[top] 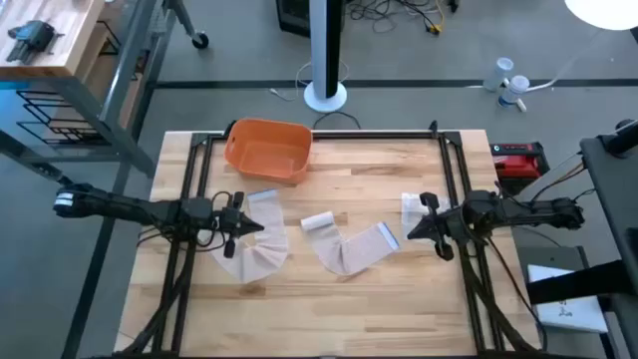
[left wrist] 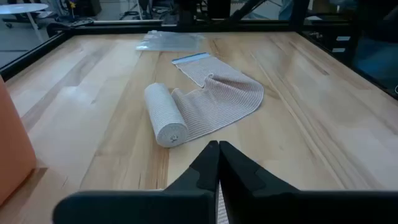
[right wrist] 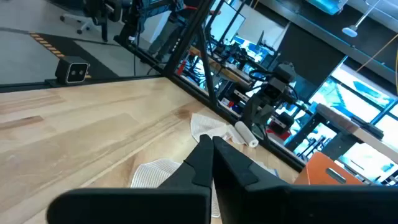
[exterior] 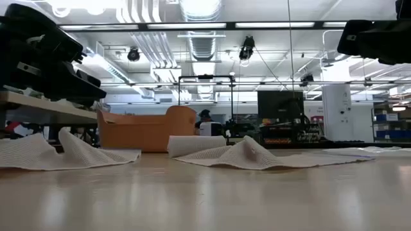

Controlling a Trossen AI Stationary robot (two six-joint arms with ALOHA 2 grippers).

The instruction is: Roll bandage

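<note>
closed right claw (right wrist: 212, 144) above bandage (right wrist: 214, 129)

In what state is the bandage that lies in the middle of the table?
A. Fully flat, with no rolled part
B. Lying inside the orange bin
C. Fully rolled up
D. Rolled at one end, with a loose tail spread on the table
D. In the left wrist view the bandage has a tight roll at one end, and its loose tail lies in folds on the table.

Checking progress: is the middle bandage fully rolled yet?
Partly rolled: the middle bandage has a roll at one end; its remaining strip lies loose across the table.
</note>
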